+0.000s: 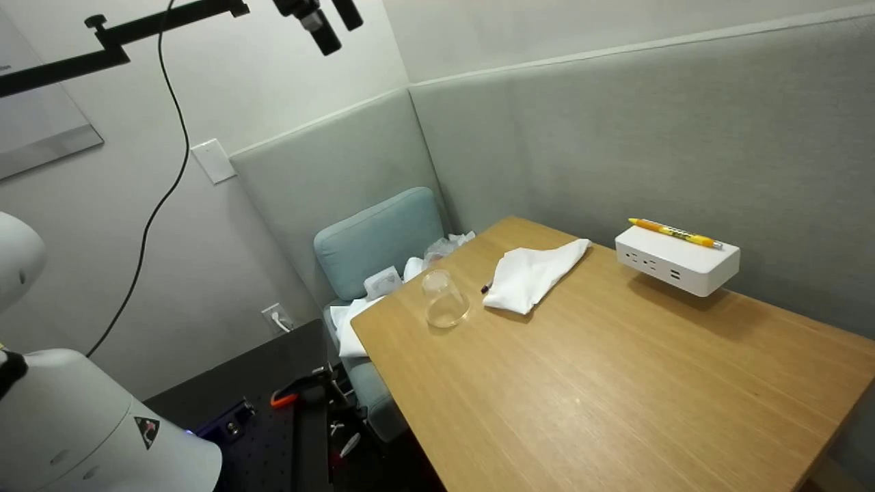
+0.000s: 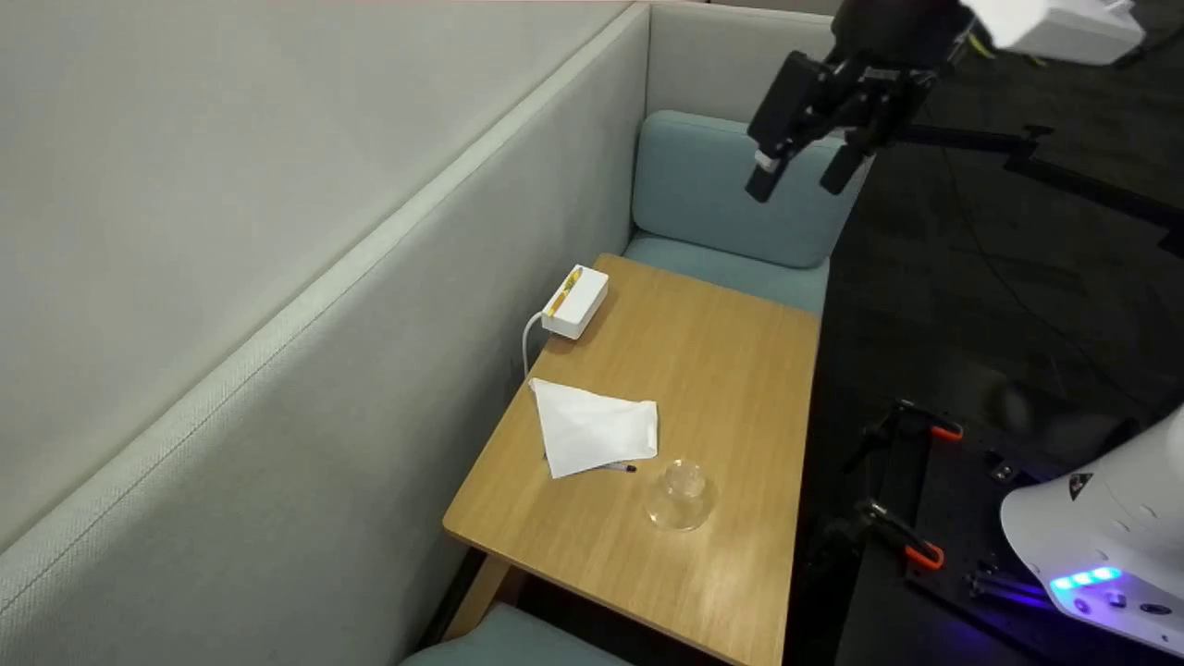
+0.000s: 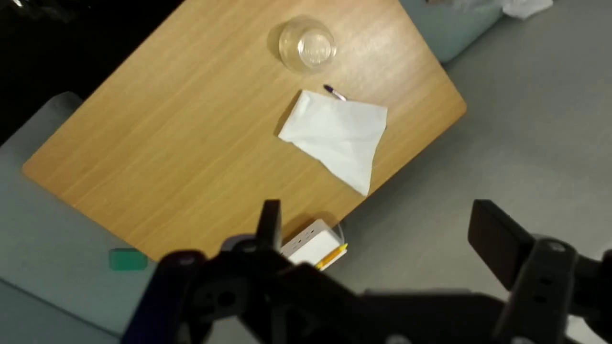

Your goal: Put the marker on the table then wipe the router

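Yellow, the marker (image 1: 673, 233) lies on the white box (image 1: 666, 262); near the box rests a cloth (image 1: 533, 277) (a pen (image 3: 336, 93) pokes out beneath); well above the box's height hangs the gripper (image 2: 799, 183), spread wide.

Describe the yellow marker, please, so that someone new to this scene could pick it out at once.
Follow the wooden table to its edge along the grey padded wall and find the white socket box. The yellow marker lies lengthwise on top. Its bright colour sets it apart from the dark-tipped pen poking out from under the white cloth.
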Available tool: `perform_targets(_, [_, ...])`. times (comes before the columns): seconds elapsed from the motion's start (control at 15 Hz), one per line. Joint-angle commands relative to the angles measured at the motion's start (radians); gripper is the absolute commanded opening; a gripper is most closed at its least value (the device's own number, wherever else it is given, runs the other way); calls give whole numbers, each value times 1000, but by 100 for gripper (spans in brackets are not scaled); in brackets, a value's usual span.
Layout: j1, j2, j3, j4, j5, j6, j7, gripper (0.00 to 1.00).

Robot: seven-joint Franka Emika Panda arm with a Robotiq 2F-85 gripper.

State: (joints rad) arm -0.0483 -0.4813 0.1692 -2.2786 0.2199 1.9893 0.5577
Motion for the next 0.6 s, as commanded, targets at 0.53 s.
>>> perform_targets(0.53, [-66, 589, -135, 381, -145, 291, 466, 100])
